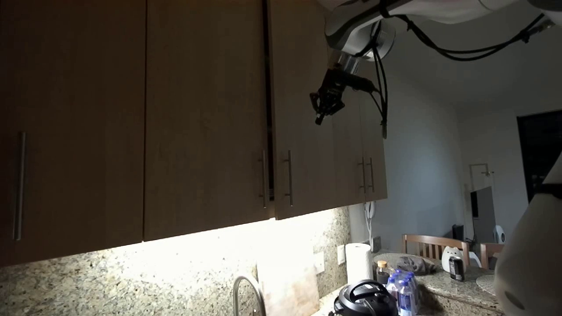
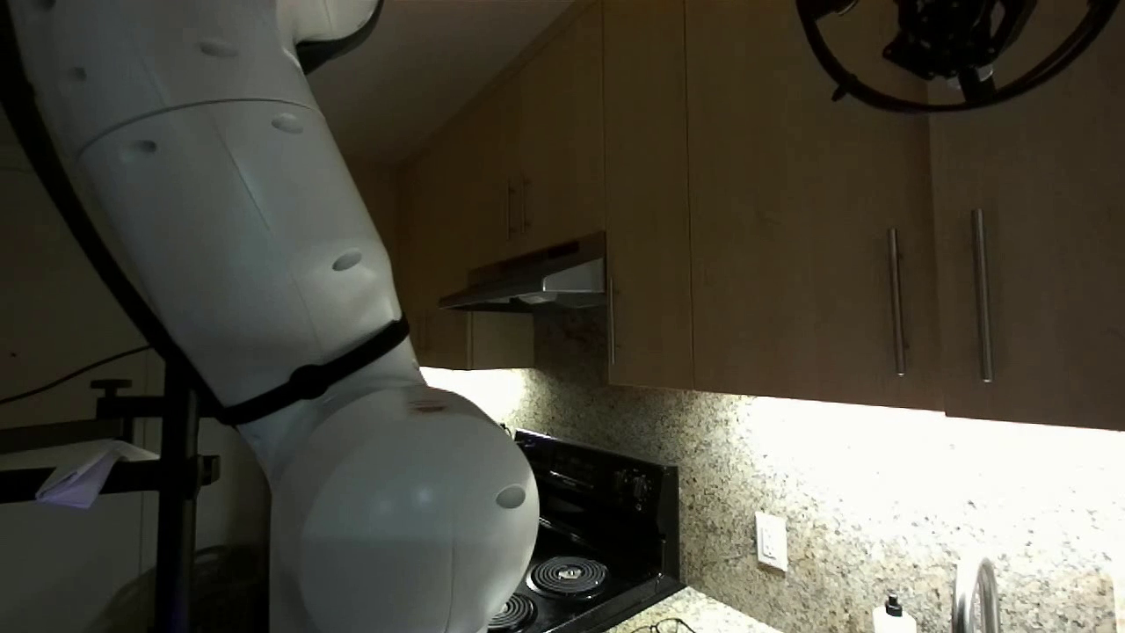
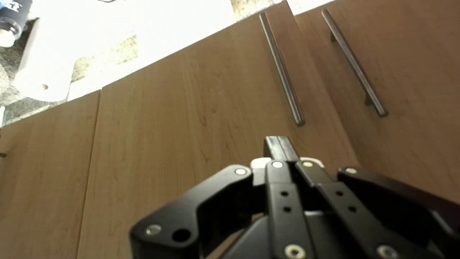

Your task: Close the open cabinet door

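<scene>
The cabinet door (image 1: 303,131) is a light brown wood-grain upper panel with a slim vertical silver handle (image 1: 290,177). It stands slightly ajar, with a dark narrow gap along its handle-side edge. The door also shows in an exterior view (image 2: 1055,343) and in the wrist view (image 3: 187,118), with its handle (image 3: 282,68) just beyond the fingertips. My gripper (image 1: 319,119) is shut and empty, in front of the door's face and above the handle's level. Its fingertips (image 3: 279,142) meet in the wrist view. I cannot tell whether they touch the panel.
The neighbouring closed door (image 1: 206,123) has its own handle (image 1: 264,179) across the gap. Below are a faucet (image 1: 248,285), a black cooker (image 1: 366,298), a paper towel roll (image 1: 358,263) and water bottles (image 1: 404,292). A range hood (image 2: 536,277) hangs farther along.
</scene>
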Available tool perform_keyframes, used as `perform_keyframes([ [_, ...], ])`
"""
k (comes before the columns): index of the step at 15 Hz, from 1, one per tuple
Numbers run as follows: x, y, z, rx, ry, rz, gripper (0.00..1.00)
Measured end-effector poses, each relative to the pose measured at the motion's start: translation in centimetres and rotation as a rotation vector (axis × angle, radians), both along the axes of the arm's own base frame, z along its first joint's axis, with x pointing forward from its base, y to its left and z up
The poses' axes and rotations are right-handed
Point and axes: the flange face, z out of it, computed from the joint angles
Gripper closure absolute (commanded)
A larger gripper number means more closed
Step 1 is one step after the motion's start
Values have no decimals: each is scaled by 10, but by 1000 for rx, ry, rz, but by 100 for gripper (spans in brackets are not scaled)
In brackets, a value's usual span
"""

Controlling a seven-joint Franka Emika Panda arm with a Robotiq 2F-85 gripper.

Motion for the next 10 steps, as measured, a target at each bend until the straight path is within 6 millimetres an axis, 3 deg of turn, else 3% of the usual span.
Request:
perform_keyframes([
  [7,17,15,-52,-182,252,53,100],
  [8,20,15,-60,-205,278,55,74],
  [10,24,16,-78,-235,326,58,68],
])
